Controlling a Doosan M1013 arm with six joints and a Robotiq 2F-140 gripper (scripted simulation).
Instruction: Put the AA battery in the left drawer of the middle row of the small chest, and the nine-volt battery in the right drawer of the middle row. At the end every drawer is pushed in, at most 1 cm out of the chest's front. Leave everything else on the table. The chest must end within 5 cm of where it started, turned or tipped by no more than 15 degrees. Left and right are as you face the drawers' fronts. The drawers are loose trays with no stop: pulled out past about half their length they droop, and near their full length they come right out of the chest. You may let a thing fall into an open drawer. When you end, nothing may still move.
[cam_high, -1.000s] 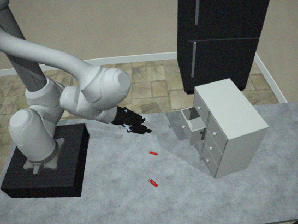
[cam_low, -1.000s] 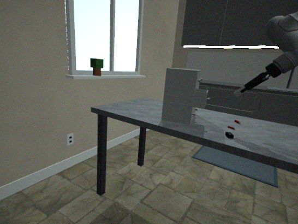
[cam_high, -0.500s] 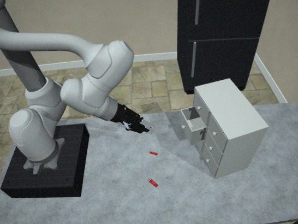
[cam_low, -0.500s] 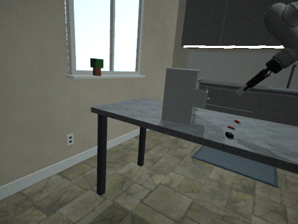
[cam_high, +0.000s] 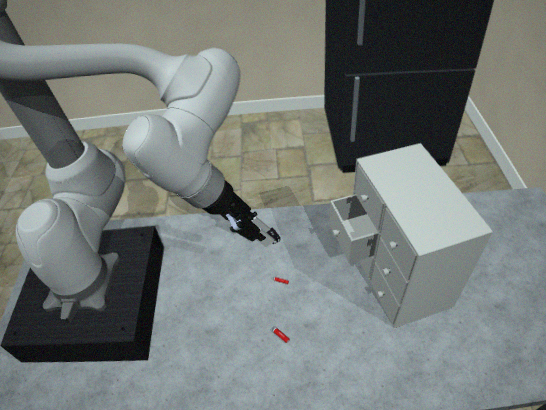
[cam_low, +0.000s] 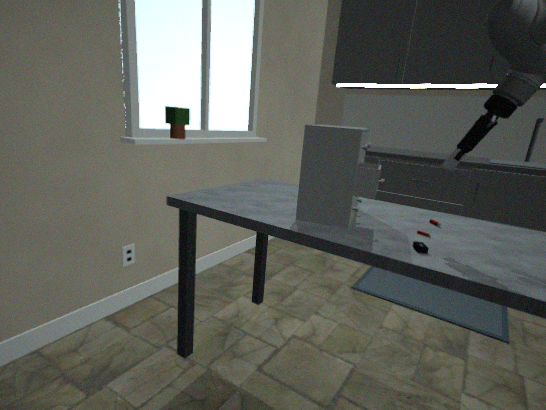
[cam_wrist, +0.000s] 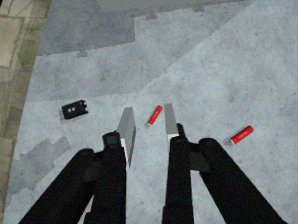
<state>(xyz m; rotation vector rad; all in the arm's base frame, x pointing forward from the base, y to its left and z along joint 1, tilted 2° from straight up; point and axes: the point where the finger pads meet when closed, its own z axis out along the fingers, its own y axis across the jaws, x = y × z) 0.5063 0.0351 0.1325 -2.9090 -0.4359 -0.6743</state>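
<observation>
The small white chest (cam_high: 420, 230) stands on the right of the grey table; it also shows in the exterior view (cam_low: 332, 175). One drawer (cam_high: 352, 220) in its left column, below the top row, is pulled partly out. Two red cylindrical batteries lie on the table, one nearer the chest and one nearer the front (cam_high: 281, 334); I cannot tell which is the AA. The black nine-volt battery (cam_wrist: 75, 108) lies left of the fingers. My gripper (cam_wrist: 149, 118) hangs above the table over one red battery (cam_wrist: 154, 115), its fingers open and empty.
A black fridge (cam_high: 400, 75) stands behind the table. The arm's black base (cam_high: 85, 295) sits at the table's left end. The other red battery (cam_wrist: 241, 135) lies right of the fingers. The table's edge runs near the nine-volt battery (cam_low: 420, 246).
</observation>
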